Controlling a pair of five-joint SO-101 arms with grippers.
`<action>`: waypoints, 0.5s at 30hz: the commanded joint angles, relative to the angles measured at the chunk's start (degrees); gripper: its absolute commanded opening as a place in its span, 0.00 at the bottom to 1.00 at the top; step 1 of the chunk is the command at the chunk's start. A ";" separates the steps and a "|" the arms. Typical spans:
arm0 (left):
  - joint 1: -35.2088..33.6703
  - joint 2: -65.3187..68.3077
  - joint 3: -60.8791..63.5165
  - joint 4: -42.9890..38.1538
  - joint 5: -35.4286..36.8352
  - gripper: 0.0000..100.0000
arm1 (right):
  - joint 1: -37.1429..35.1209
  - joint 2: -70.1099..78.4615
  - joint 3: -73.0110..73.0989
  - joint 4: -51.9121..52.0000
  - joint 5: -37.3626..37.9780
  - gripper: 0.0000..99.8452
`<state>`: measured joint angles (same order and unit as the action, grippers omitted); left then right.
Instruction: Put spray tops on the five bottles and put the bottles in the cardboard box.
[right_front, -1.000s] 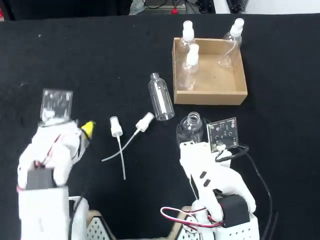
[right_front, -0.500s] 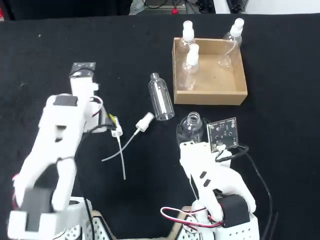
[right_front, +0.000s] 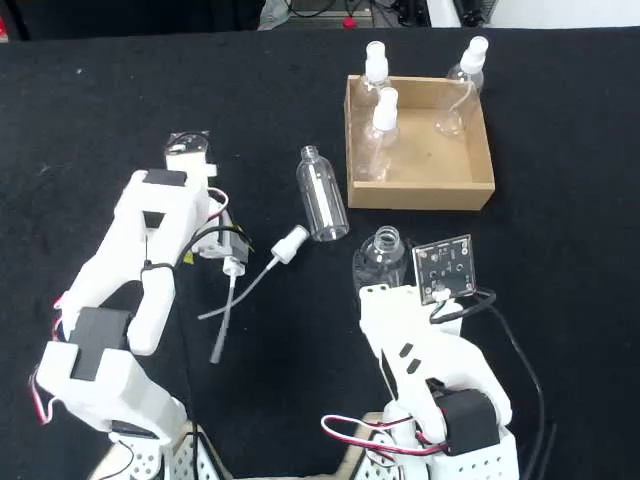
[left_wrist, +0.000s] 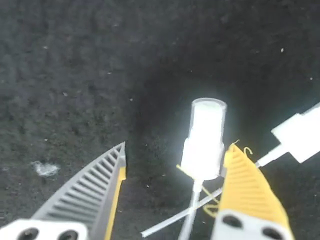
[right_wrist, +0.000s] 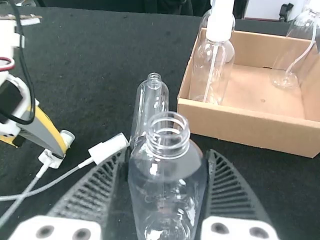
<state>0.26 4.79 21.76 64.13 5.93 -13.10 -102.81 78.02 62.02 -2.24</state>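
Observation:
My left gripper (right_front: 228, 255) is open and straddles a white spray top (left_wrist: 205, 137) that lies on the black table; the top rests against the yellow finger (left_wrist: 245, 185). A second spray top (right_front: 290, 243) with its tube lies just beside it. My right gripper (right_wrist: 167, 155) is shut on an uncapped clear bottle (right_wrist: 165, 170), held upright in front of the cardboard box (right_front: 420, 188). Another uncapped bottle (right_front: 322, 193) lies on its side to the left of the box. Three bottles with spray tops (right_front: 380, 130) stand in the box.
The black table (right_front: 120, 90) stretches bare to the far left and to the right of the box. The box's front wall (right_wrist: 240, 117) stands close behind the held bottle, and the lying bottle (right_wrist: 152, 97) is beside it.
My left arm has swung out from the near left over to the spray top and lowered around it. That top's tube has turned a little to the left. The right arm has kept still.

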 joint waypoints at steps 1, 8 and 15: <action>2.86 -0.26 -3.21 -0.79 0.62 0.30 | -0.26 -1.54 -0.48 0.18 0.18 0.14; 3.82 0.79 -3.03 -0.88 0.18 0.30 | -0.26 -1.54 -0.40 0.18 0.18 0.14; 3.38 5.54 -3.30 -1.14 -6.42 0.30 | -0.35 -1.54 -0.40 0.26 0.18 0.14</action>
<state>3.34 9.10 21.76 64.04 5.85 -13.10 -102.81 78.02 62.02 -2.24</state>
